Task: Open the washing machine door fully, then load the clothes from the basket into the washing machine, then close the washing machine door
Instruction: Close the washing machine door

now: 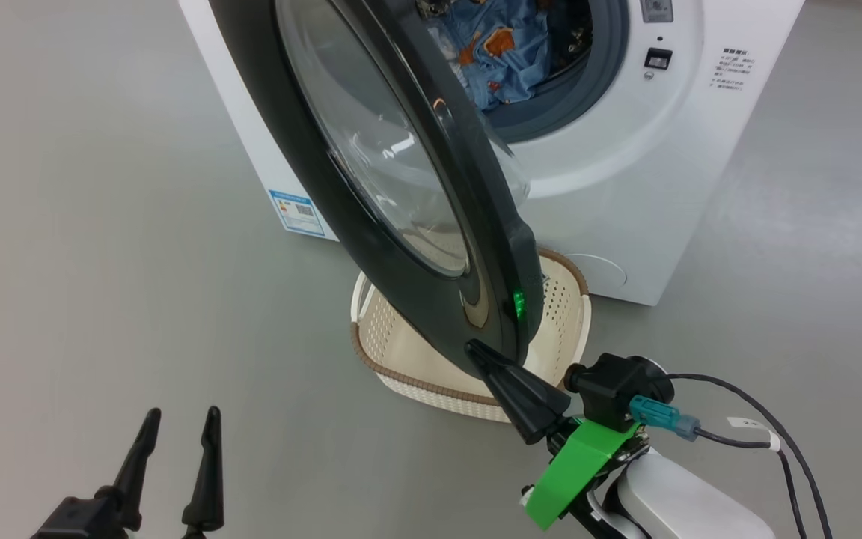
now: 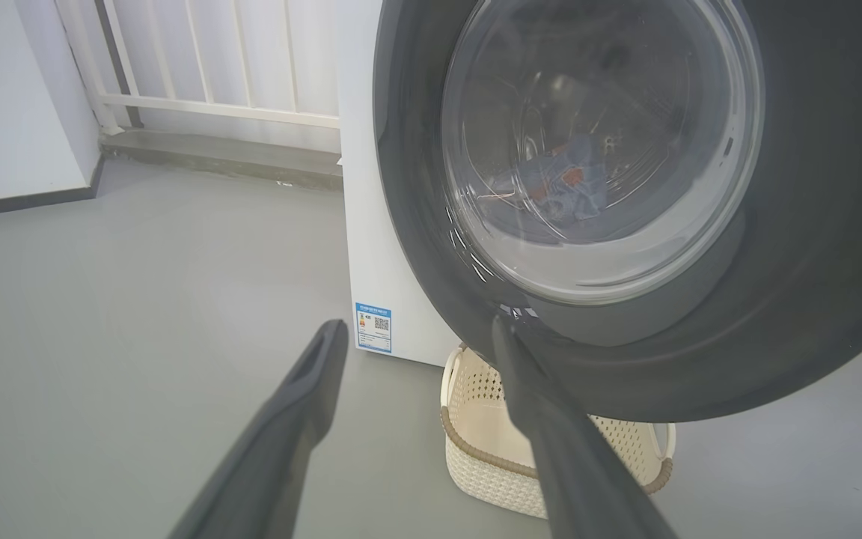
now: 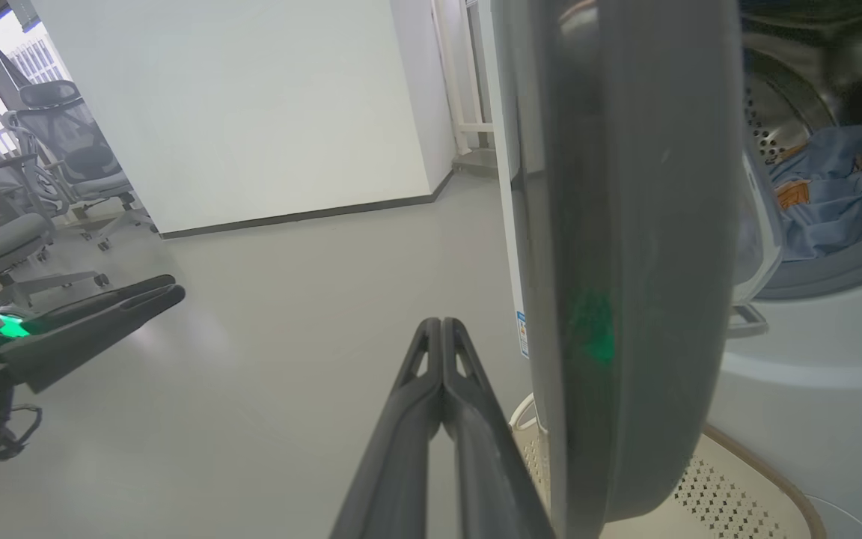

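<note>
The door (image 1: 371, 150) stands swung out from the washer (image 1: 625, 187), its glossy black rim and clear glass bowl angled toward the robot and its lower edge hanging over the basket (image 1: 416, 380). The drum mouth behind it is open, ringed by a grey gasket. The clothes (image 1: 502, 56), blue fabric with orange-brown prints, lie inside the drum; the left wrist view shows them through the door (image 2: 603, 150) glass (image 2: 558, 187), and the right wrist view shows them past the door's (image 3: 625, 224) edge (image 3: 827, 195).

The basket (image 2: 491, 471) sits on the grey floor just in front of the washer (image 2: 371, 224), partly beneath the door, and the parts of its inside that show are bare.

The right gripper (image 1: 476, 350) has its fingers pressed together into one dark point. In the head view that point meets the door's bottom edge; in its own wrist view the fingertips (image 3: 438, 326) sit just beside the door's outer face, above the basket (image 3: 708, 486), and actual contact cannot be told. A green bracket (image 1: 581, 464) and a black cable sit at its wrist.

The left gripper (image 1: 182, 415) hangs low at the robot's left, jaws apart and holding nothing, well apart from the door. Its wrist view looks between its fingers (image 2: 416, 329) toward the washer's side.

A blue sticker (image 1: 298, 213) marks the washer's lower corner. Office chairs (image 3: 64, 150) stand beyond a white wall.
</note>
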Available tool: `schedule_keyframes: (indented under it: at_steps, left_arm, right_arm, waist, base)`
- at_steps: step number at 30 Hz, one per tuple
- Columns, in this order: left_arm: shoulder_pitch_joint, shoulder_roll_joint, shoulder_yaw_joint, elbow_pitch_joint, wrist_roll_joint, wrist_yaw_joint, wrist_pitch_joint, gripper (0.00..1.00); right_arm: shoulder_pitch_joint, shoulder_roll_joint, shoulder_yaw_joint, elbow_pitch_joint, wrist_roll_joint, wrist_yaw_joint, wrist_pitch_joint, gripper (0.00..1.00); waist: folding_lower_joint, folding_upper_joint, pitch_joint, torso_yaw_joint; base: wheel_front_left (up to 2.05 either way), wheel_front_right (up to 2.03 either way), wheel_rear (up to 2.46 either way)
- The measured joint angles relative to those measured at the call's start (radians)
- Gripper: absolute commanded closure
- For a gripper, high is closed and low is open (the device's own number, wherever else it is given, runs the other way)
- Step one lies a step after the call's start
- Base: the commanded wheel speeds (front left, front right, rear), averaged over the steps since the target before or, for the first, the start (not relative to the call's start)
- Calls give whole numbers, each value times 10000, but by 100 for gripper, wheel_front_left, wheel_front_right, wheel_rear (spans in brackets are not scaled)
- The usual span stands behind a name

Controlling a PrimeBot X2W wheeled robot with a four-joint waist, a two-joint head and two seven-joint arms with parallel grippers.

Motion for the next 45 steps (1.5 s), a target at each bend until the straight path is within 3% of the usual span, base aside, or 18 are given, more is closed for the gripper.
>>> schedule_keyframes:
  at_steps: [19,33,45]
  left_arm:
    - [-627,-274,-67,-136,-8,0,-17,0]
    - [-1293,-560,-290,-393,-4,0,-42,0]
    - [-1873,-815,-604,-612,-4,0,-42,0]
  right_arm:
    - [-594,-148,-888,320,-69,50,2,100]
    - [-1810,-836,-2280,263,-353,48,0,100]
    - [-2947,-1275,-3160,341,-650,50,0,100]
  waist:
    - [0,0,921,-5]
    - [0,0,1808,-173]
    - [0,0,2455,133]
  base:
    - [0,0,0]
    - [0,0,0]
    - [0,0,0]
